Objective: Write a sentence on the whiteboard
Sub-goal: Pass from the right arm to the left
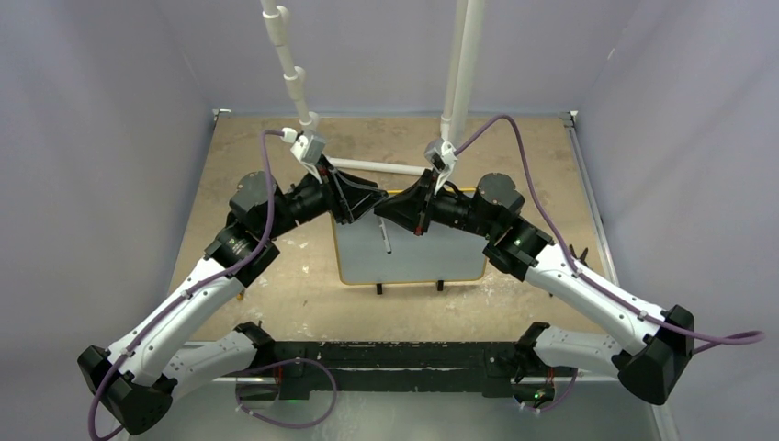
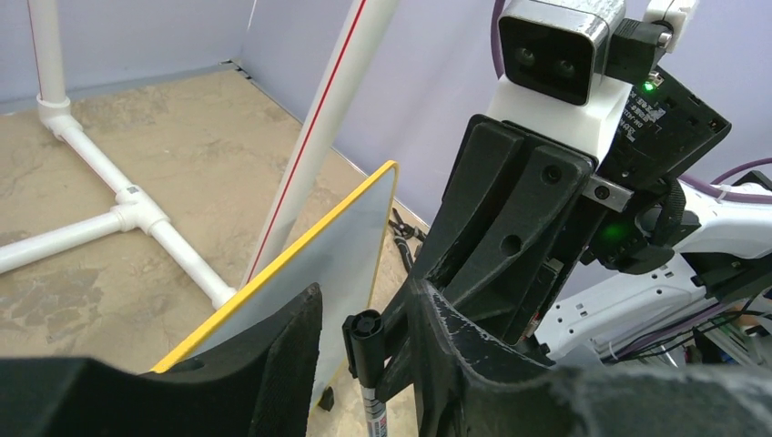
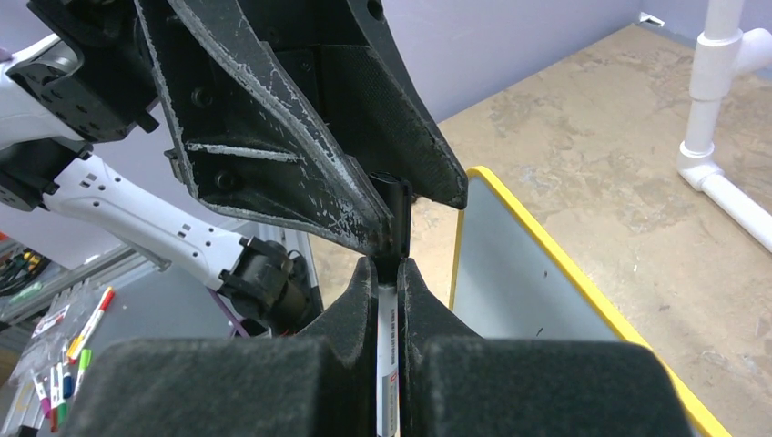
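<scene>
The whiteboard (image 1: pixel 413 262), pale grey with a yellow frame, stands tilted mid-table under both grippers; it also shows as the whiteboard (image 2: pixel 341 255) and the whiteboard (image 3: pixel 514 291). The sentence is out of view; the bare surface shows only tiny dark specks. My right gripper (image 3: pixel 389 266) (image 1: pixel 393 208) is shut on a white marker (image 3: pixel 386 337) (image 1: pixel 387 237) with its black cap (image 2: pixel 367 330) pointing up. My left gripper (image 2: pixel 364 305) (image 1: pixel 374 204) faces it, fingers on both sides of the cap. Neither finger touches the cap; a gap shows at both.
A white pipe frame (image 1: pixel 367 167) (image 2: pixel 137 205) lies on the tan table behind the board, with two uprights (image 1: pixel 464 64) rising from it. The board's black feet (image 1: pixel 379 288) stick out at its near edge. Loose coloured markers (image 3: pixel 64 355) lie off the table.
</scene>
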Controlling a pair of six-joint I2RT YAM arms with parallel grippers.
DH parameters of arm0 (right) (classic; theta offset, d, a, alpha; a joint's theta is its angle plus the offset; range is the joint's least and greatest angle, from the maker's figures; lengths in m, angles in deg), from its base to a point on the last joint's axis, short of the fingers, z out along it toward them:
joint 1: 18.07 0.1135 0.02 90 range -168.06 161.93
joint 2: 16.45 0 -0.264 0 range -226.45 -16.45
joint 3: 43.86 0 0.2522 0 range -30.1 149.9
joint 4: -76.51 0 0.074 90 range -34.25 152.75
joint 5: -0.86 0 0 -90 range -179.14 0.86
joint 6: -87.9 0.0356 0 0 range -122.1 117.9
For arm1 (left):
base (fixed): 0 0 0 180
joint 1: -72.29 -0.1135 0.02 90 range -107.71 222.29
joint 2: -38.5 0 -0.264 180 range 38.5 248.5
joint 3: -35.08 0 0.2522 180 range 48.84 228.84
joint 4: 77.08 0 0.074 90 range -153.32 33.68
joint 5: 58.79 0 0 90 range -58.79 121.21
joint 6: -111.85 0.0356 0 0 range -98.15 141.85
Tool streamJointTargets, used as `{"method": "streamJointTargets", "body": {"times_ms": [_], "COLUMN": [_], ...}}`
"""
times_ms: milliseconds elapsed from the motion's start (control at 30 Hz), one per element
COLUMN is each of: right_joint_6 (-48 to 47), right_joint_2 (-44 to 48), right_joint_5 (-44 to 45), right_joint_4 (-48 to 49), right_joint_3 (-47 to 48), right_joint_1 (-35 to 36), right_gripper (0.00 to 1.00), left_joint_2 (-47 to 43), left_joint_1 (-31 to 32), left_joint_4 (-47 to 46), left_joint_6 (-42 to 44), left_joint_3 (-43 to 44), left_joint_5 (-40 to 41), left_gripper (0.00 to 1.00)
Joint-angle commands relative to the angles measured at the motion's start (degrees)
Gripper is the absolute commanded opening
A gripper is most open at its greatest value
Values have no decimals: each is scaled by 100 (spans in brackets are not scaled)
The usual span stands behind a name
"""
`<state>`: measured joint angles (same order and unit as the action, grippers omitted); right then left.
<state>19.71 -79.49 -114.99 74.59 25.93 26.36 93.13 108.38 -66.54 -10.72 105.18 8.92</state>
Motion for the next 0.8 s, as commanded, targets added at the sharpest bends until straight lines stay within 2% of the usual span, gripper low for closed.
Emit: {"method": "streamJointTargets", "body": {"times_ms": [0,167,233,333,467,500,567,633,767], "right_joint_6": [-9,175,202,194,184,186,205,246,302], "right_joint_2": [24,38,31,-9,-11,8,33,51,62], "right_joint_5": [313,325,293,245,316,347,395,400,300], "right_joint_4": [446,787,852,826,766,761,792,842,891], "right_joint_3": [183,13,-12,-5,-27,-49,-107,-185,-354], "right_joint_1": [75,75,75,91,84,84,85,84,93], "right_gripper": [0,0,0,0,0,0,9,28,58], "left_joint_2": [-11,-110,-98,-84,-60,-50,-61,-102,-201], "left_joint_1": [24,27,23,22,25,25,20,24,25], "left_joint_4": [36,85,77,-55,-233,-244,-262,-276,-298], "left_joint_6": [-110,-253,-292,-350,-508,-560,-661,-803,-1034], "left_joint_3": [-43,-179,-208,-208,-190,-193,-169,-146,-51], "left_joint_5": [67,164,156,86,148,198,360,638,1170], "left_gripper": [38,37,28,21,0,0,0,0,0]}}
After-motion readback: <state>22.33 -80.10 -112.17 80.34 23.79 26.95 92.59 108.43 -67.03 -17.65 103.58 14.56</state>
